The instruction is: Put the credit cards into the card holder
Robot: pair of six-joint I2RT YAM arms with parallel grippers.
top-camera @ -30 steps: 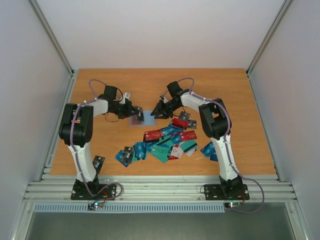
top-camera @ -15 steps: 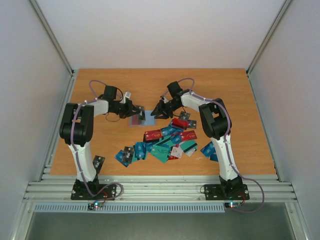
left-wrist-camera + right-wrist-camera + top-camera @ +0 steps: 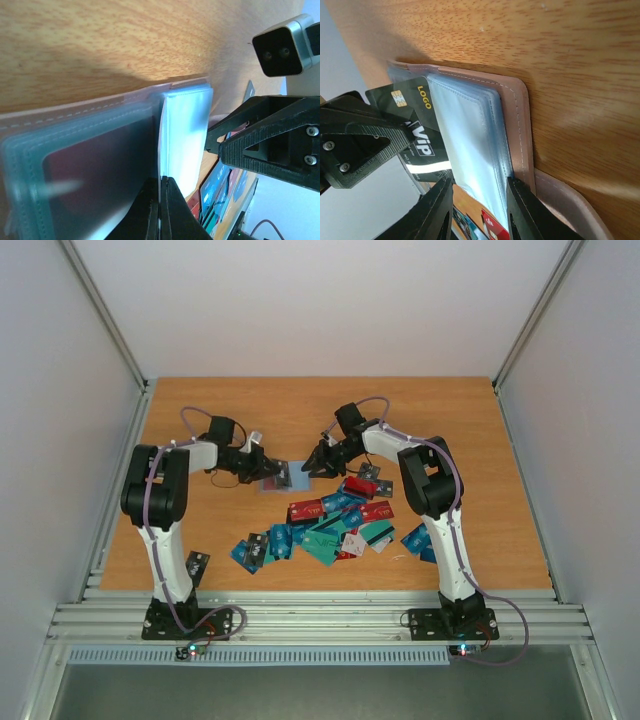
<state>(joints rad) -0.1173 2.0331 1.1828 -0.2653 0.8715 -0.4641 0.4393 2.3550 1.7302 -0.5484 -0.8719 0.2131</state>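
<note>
A: Where is the card holder (image 3: 521,120) sitting, and what are the arms doing with it?

B: It is lying open on the table (image 3: 450,420), towards the back and between the two arms, just behind the loose credit cards (image 3: 330,525) heaped nearer the bases. The left gripper (image 3: 160,181) is pinching a black card (image 3: 185,135) with its jaws fully together, holding it at the sleeves.

A: And the right gripper (image 3: 480,184)?

B: Its jaws are standing part-way apart, straddling the edge of the sleeve stack. I cannot tell whether they are pressing on it. The black card (image 3: 415,125) is standing against the sleeves on the left gripper's side; whether it is sitting in a pocket is hidden.

A: How is this stuff going to handle?

B: I am judging the cards as light, stiff and slick, so they are wanting a grip by one short end, the other end leading into the slot. The sleeves are looking thin and floppy, likely sagging shut if released, so their free outer edge is the place to be holding. The cover is looking soft and light, probably sliding on the wood if pushed
</note>
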